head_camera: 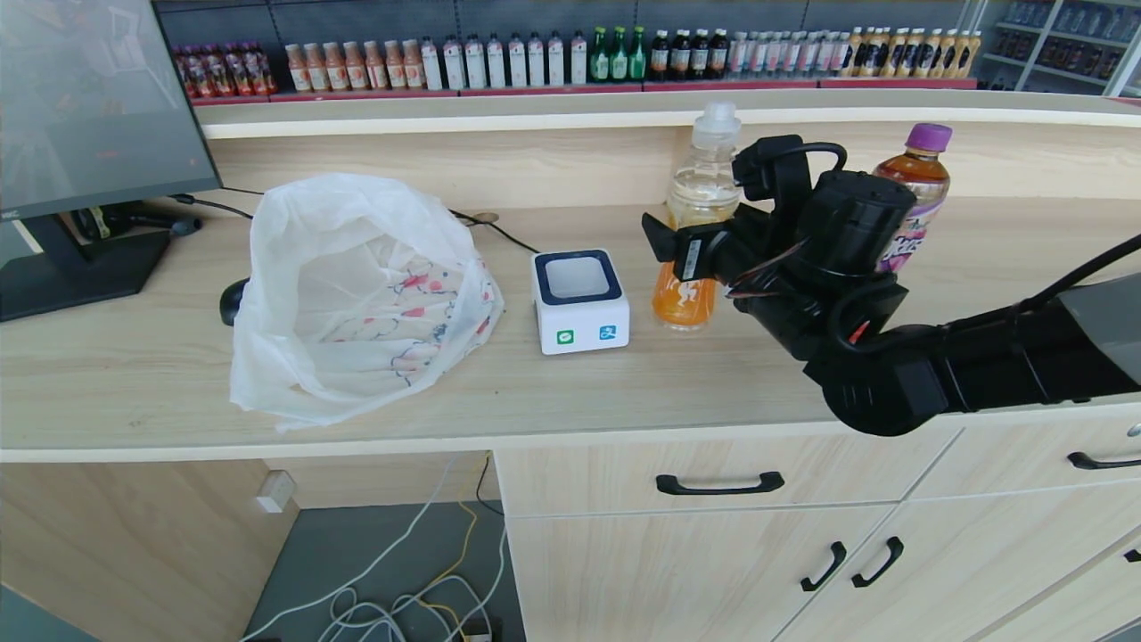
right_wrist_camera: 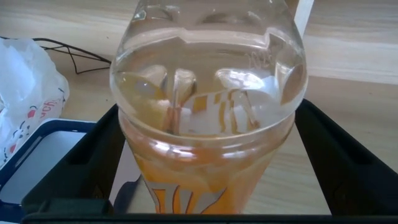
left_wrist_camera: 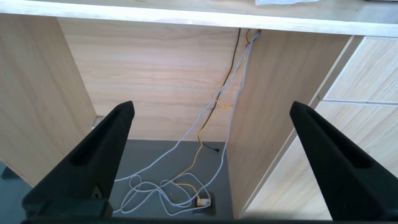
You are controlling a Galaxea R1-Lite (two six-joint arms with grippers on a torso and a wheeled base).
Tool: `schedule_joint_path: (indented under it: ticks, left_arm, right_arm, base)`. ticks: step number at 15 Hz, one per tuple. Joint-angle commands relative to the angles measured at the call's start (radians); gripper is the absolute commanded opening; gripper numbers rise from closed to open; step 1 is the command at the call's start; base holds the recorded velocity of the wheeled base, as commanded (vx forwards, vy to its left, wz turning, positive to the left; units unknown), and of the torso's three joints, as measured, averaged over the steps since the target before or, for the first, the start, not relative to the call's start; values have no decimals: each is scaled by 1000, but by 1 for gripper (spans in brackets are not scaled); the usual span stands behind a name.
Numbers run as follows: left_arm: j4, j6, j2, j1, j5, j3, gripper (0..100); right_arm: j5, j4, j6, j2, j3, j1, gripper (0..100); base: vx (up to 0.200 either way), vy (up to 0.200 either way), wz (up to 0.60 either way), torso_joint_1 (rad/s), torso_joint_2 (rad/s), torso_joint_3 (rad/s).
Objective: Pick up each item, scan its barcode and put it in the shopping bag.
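An orange drink bottle (head_camera: pixel 704 178) with a white cap stands upright on the wooden counter (head_camera: pixel 134 374), right of the white scanner box (head_camera: pixel 579 299). My right gripper (head_camera: pixel 691 250) is open with its fingers on either side of the bottle's lower half. In the right wrist view the bottle (right_wrist_camera: pixel 205 68) spans the whole gap of the right gripper (right_wrist_camera: pixel 208 115). A tea bottle with a purple cap (head_camera: pixel 918 192) stands behind my right wrist. The white shopping bag (head_camera: pixel 357 294) lies open left of the scanner. My left gripper (left_wrist_camera: pixel 211 118) hangs open below the counter, holding nothing.
A monitor (head_camera: pixel 89 98) on its stand fills the counter's left end, with a dark handheld device (head_camera: pixel 134 218) beside it. A black mouse (head_camera: pixel 233 301) peeks from behind the bag. Cables (left_wrist_camera: pixel 186 186) trail on the floor under the counter. Drawers sit below the right half.
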Motion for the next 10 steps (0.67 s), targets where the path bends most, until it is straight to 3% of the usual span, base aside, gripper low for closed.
schedule_joint_path:
  ticks: [1,9,10]
  left_arm:
    - [0,0,0,0,0,0,100]
    - [0,0,0,0,0,0,100]
    - [0,0,0,0,0,0,100]
  right_arm:
    - [0,1,0,0,-5,-1,100]
    - [0,3,-14,20,-42,-2,100]
    - [0,1,-14,20,-41,-2,0]
  base:
    - [0,0,0,0,0,0]
    - [0,0,0,0,0,0]
    - [0,0,0,0,0,0]
